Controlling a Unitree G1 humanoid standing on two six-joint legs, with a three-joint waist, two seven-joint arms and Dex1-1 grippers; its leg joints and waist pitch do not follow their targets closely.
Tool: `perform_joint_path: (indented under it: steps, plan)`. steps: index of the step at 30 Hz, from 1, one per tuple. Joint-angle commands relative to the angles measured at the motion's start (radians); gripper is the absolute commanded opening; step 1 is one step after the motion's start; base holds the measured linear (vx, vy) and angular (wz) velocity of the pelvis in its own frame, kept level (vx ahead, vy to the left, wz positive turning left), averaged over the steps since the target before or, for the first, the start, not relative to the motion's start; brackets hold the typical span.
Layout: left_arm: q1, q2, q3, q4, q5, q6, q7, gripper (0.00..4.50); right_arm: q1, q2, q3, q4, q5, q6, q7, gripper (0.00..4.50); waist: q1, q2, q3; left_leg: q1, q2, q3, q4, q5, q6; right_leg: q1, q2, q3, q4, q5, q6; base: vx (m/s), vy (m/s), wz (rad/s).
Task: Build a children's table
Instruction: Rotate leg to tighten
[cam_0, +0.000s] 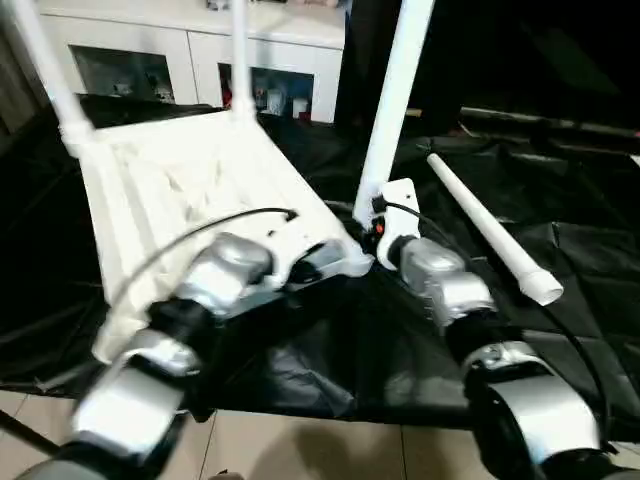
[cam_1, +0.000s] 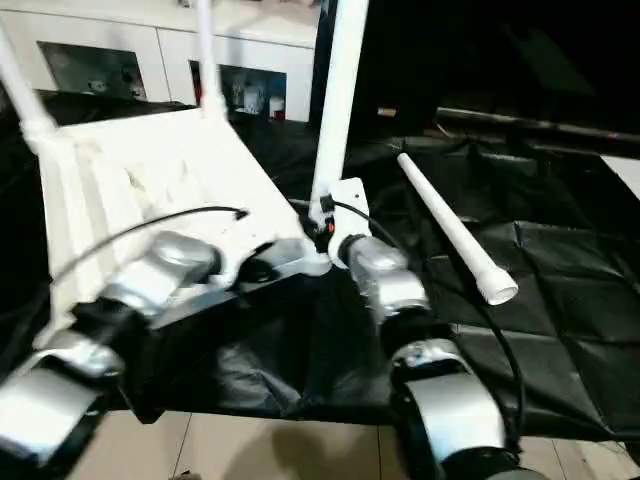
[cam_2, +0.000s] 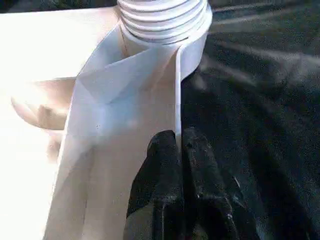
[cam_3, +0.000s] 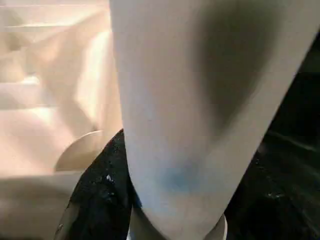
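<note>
The white table top (cam_0: 180, 190) lies underside up and tilted on a black sheet. Two white legs (cam_0: 45, 60) (cam_0: 240, 50) stand up from its far corners. A third leg (cam_0: 395, 90) rises at the near right corner, and my right gripper (cam_0: 385, 215) is shut on its lower end; the right wrist view shows this leg (cam_3: 200, 100) close up with one black finger (cam_3: 100, 190) beside it. My left gripper (cam_2: 180, 145) is shut on the top's thin rim (cam_2: 177, 90), just below a ribbed round corner collar (cam_2: 165, 20). Another leg (cam_0: 490, 230) lies loose on the sheet to the right.
The black sheet (cam_0: 560, 250) covers the raised work table, wrinkled near the front. A white cabinet with glass doors (cam_0: 200, 50) stands behind the table top. Pale floor tiles (cam_0: 300, 450) show at the sheet's near edge.
</note>
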Motion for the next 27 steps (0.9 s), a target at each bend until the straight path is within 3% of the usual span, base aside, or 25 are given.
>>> perform_joint_path:
  steps: [1,2,5,10,12,15,17,19,21,25,27]
  plan:
    - [-0.061,-0.036,0.028,0.017,0.017,-0.027,0.101,0.00,0.082,0.039,0.017,0.155,-0.026,0.090,-0.040,1.90,-0.006,0.023,-0.025,0.018,0.030,-0.018,-0.079,-0.412,-0.037,-0.006,-0.074,0.059,-0.124,-0.519,-0.074,0.000,0.000,0.00]
    - [-0.069,-0.046,0.031,0.037,0.022,-0.031,0.121,0.00,0.080,0.048,0.014,0.156,-0.025,0.091,-0.051,1.90,-0.006,0.021,-0.024,0.025,0.028,-0.016,-0.077,-0.439,-0.032,-0.011,-0.073,0.056,-0.130,-0.536,-0.069,0.000,0.000,0.00]
    - [-0.079,-0.058,0.030,0.060,0.029,-0.044,0.136,0.00,0.078,0.058,0.017,0.158,-0.021,0.090,-0.069,1.90,-0.005,0.024,-0.027,0.013,0.031,-0.022,-0.086,-0.421,-0.025,0.001,-0.075,0.055,-0.127,-0.501,-0.067,0.000,0.000,0.00]
    - [-0.076,-0.041,0.023,0.069,0.027,-0.071,0.101,0.00,0.078,0.049,0.001,0.165,-0.019,0.079,-0.061,1.90,-0.007,0.029,-0.027,0.007,0.034,-0.024,-0.091,-0.425,-0.034,0.006,-0.077,0.055,-0.123,-0.460,-0.081,0.000,0.000,0.00]
    - [-0.070,-0.029,0.021,0.064,0.024,-0.101,0.070,0.00,0.080,0.043,-0.002,0.161,-0.019,0.077,-0.037,1.90,-0.008,0.027,-0.026,0.009,0.033,-0.024,-0.091,-0.439,-0.032,0.005,-0.078,0.055,-0.126,-0.474,-0.078,0.000,0.000,0.00]
    - [-0.052,0.002,0.015,0.034,0.016,-0.154,0.003,0.00,0.094,0.024,0.011,0.139,-0.017,0.070,0.059,1.90,-0.005,0.023,-0.029,0.000,0.034,-0.025,-0.092,-0.407,-0.020,0.012,-0.082,0.058,-0.124,-0.461,-0.077,0.000,0.000,0.00]
    - [-0.042,0.020,0.018,0.017,0.007,-0.157,-0.030,0.00,0.106,0.009,0.024,0.123,-0.016,0.071,0.123,1.90,-0.005,0.025,-0.032,-0.007,0.040,-0.023,-0.094,-0.349,-0.020,0.018,-0.080,0.061,-0.112,-0.367,-0.099,0.000,0.000,0.00]
    - [-0.022,0.049,0.018,-0.015,-0.013,-0.191,-0.099,0.00,0.119,-0.019,0.046,0.105,-0.020,0.081,0.207,1.90,-0.004,0.020,-0.032,-0.002,0.040,-0.017,-0.089,-0.335,-0.014,0.017,-0.078,0.062,-0.107,-0.314,-0.129,0.000,0.000,0.00]
    - [0.015,0.095,0.015,-0.076,-0.049,-0.228,-0.213,0.00,0.131,-0.063,0.062,0.090,-0.022,0.095,0.312,1.90,-0.004,0.023,-0.036,-0.011,0.042,-0.015,-0.087,-0.289,0.000,0.028,-0.078,0.063,-0.093,-0.228,-0.161,0.000,0.000,0.00]
    - [0.059,0.152,0.013,-0.132,-0.088,-0.253,-0.340,0.00,0.147,-0.130,0.090,0.066,-0.027,0.083,0.501,1.90,-0.007,0.023,-0.042,-0.011,0.043,-0.011,-0.080,-0.183,0.011,0.037,-0.071,0.062,-0.071,-0.053,-0.206,0.059,-0.015,-0.03]
    - [0.059,0.152,0.013,-0.132,-0.088,-0.253,-0.340,0.00,0.147,-0.130,0.090,0.066,-0.027,0.083,0.501,1.90,-0.007,0.022,-0.045,-0.007,0.040,-0.005,-0.072,-0.142,0.022,0.040,-0.069,0.063,-0.062,0.040,-0.231,0.057,-0.002,-0.01]
